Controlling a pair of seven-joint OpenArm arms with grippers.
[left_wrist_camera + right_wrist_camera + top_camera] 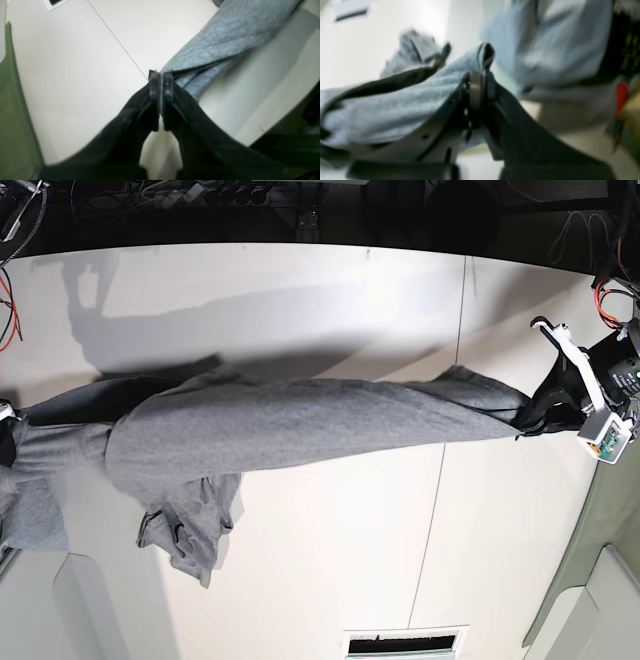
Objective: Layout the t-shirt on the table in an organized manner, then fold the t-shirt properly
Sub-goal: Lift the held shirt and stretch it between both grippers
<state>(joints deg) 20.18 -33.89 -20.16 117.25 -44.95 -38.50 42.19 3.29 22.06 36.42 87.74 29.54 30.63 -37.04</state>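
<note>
The t-shirt (300,425) hangs stretched between both arms above the white bench (320,580), not yet laid flat; spreading and all folding remain. The left end effector (161,86) and right end effector (480,92) each pinch fabric. Bare bench lies nearer the camera, though the right end sits at the left edge.
</note>
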